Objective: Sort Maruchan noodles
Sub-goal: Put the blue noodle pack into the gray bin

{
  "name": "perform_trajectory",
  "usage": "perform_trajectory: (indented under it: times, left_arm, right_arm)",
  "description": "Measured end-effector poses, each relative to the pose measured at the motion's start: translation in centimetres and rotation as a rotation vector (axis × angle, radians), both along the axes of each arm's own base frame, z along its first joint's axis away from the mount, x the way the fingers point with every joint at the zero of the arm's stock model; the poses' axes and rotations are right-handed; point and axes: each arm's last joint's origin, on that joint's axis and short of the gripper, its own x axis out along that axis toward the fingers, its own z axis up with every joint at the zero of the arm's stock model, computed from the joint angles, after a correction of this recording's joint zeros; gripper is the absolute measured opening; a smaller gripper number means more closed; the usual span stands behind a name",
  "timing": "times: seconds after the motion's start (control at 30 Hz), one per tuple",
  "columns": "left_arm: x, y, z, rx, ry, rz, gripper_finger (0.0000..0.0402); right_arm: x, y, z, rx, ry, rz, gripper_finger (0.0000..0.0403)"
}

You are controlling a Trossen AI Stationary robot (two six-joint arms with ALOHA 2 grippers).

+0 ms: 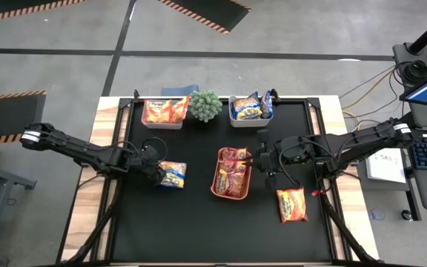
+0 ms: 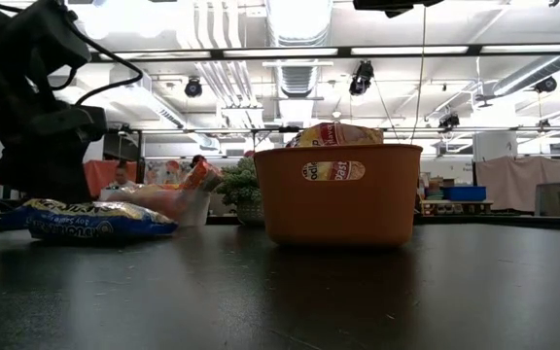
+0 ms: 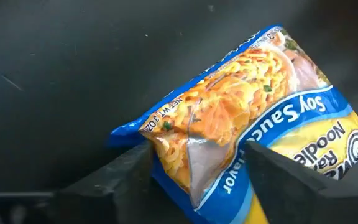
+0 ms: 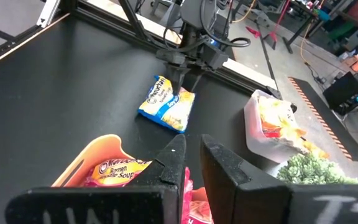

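- Yellow-and-blue noodle packet [image 3: 247, 118]: laid flat on the black tabletop [image 1: 199, 222], left of the orange tray [image 1: 233, 173].
- Left end effector [image 3: 194, 163]: parted around one packet edge, not yet clenched.
- Right end effector [image 4: 192, 163]: clenched empty above the tray.
- Risk: only loose film may be pinched, so slippage is judged likely.

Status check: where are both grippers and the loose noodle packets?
Left gripper fingers astride the blue-and-yellow packet, flat on the mat. Right gripper shut, empty, beside the orange tray. One orange packet loose, front right. Nothing in the way.
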Motion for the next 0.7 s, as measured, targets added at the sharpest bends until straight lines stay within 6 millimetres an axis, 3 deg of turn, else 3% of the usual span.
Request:
perform_trajectory:
  times: [0.43, 0.7]
  left_arm:
    - [0.7, 0.1, 0.5, 0.056, -0.092, 0.041, 0.0021]
    - [1.9, 0.2, 1.6, 0.231, -0.226, -0.004, 0.0001]
  right_arm:
    - [0.0, 0.0, 0.0, 0.003, 0.000, -0.001, 0.0038]
    - [0.0, 0.0, 0.0, 0.016, 0.000, -0.006, 0.0038]
